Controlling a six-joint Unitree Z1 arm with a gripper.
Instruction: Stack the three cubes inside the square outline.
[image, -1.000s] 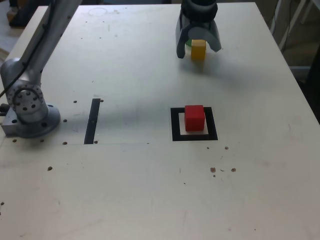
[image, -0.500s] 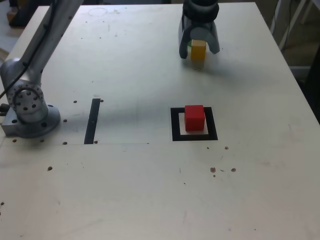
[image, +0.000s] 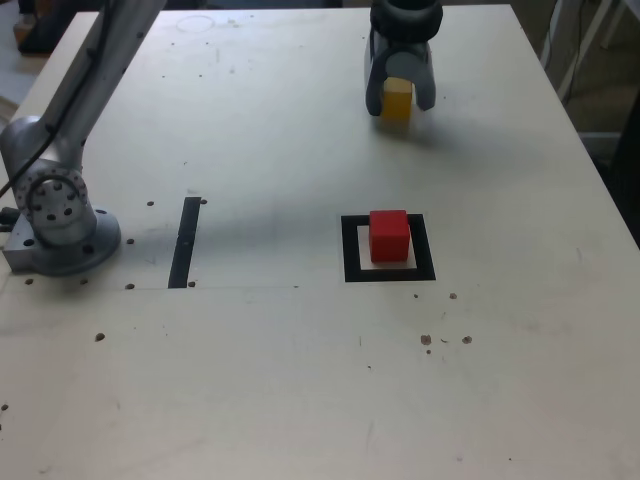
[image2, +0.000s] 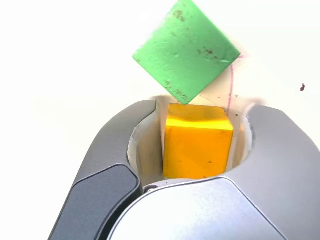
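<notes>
Exterior view: a pale, scuffed wooden tabletop (image: 300, 380) fills the picture. At the exterior view's left stands the grey metal robot arm (image: 60, 200), its round base on the tabletop and its long link rising out of the top of the picture. Beside the base lies a thin straight black strip (image: 185, 241).

Near the middle, toward the exterior view's right, is the thick black square outline (image: 350, 250) with a pale interior. The small red cube (image: 389, 235) sits upright inside it, touching nothing else.

At the far edge of the tabletop, well apart from the outline, the grey two-fingered hand (image: 399, 98) points down. The small yellow cube (image: 397, 101) stands on the tabletop between its fingers.

In the wrist view, the hand (image2: 197, 142) has one curved grey finger on each side of the yellow cube (image2: 198, 141). The fingers stand narrowly apart. A thin pale gap shows on each side of the cube, so whether they are pressing it cannot be told.

The small green cube (image2: 186, 50) lies on the tabletop just beyond the yellow cube, turned corner-on. One of its corners meets the yellow cube's far edge. In the exterior view the green cube is hidden behind the hand.
</notes>
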